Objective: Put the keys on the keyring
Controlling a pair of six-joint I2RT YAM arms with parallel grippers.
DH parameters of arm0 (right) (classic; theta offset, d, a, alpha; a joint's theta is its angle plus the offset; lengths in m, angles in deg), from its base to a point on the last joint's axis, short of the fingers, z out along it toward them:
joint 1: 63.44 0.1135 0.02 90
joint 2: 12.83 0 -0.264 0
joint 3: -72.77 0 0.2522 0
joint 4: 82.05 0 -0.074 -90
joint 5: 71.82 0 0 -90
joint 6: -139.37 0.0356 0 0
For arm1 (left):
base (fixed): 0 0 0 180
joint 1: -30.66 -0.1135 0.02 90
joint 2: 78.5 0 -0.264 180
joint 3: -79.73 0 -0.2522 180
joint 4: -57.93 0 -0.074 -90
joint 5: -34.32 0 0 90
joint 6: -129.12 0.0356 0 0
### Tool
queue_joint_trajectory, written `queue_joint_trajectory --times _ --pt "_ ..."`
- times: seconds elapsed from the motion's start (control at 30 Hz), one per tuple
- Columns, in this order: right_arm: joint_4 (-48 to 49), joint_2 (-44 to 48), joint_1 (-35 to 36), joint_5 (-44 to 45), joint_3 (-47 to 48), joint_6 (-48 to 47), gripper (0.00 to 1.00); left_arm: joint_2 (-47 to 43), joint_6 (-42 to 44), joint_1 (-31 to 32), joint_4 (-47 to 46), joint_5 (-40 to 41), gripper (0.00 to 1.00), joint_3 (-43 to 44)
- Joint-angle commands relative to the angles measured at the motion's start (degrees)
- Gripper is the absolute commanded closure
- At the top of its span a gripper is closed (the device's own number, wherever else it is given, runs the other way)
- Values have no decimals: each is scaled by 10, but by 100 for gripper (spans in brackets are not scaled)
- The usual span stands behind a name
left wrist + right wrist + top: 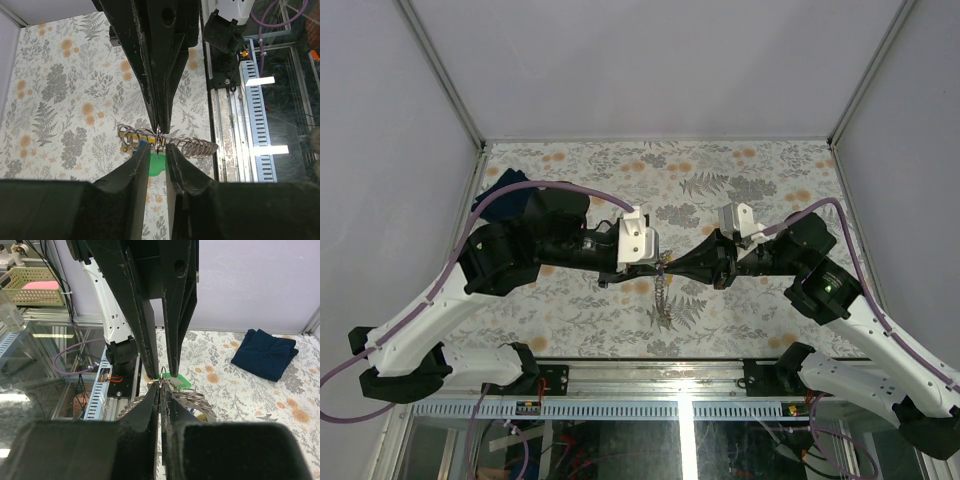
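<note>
Both grippers meet above the table's middle. My right gripper [161,386] is shut on the thin wire of the keyring [164,374], held in the air. My left gripper [156,146] faces it, its jaws a narrow gap apart with the ring's loop in the gap. A green-tagged key [155,165] shows through that gap, just below the tips. Several more silvery rings [199,147] hang alongside, with a yellow tag [127,148] and a blue tag [143,144]. From above, the bunch [663,293] dangles under the two grippers.
A folded dark blue cloth [265,356] lies at the table's far left, partly under my left arm [505,192]. The table's metal front rail [235,135] runs along its near edge. White walls close in three sides of the floral tabletop [740,170].
</note>
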Motion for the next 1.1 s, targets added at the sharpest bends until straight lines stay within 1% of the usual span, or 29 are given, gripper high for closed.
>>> queue_joint_trajectory --times 0.0,0.1,0.13,0.17,0.43,0.57,0.77,1.07 --pt "59 16 -1 -14 28 8 100 2 -5 4 -32 -19 83 -5" --pt "59 17 -1 -14 29 9 100 3 -4 3 -32 -19 96 -7" --pt "60 17 -1 -13 29 9 100 2 -3 4 -32 -21 99 -7" --pt "61 19 -1 -11 29 9 100 1 -2 3 -32 -20 100 -7" --pt "77 33 -1 -5 23 19 100 -6 -2 3 -34 -10 100 -11" --pt "99 44 -1 0 19 32 100 -20 -6 3 -54 -7 100 -24" --pt "131 54 -1 2 17 54 100 -40 -9 4 -79 -16 100 -43" --pt "144 62 -1 9 19 65 100 -47 -9 3 -87 -27 100 -47"
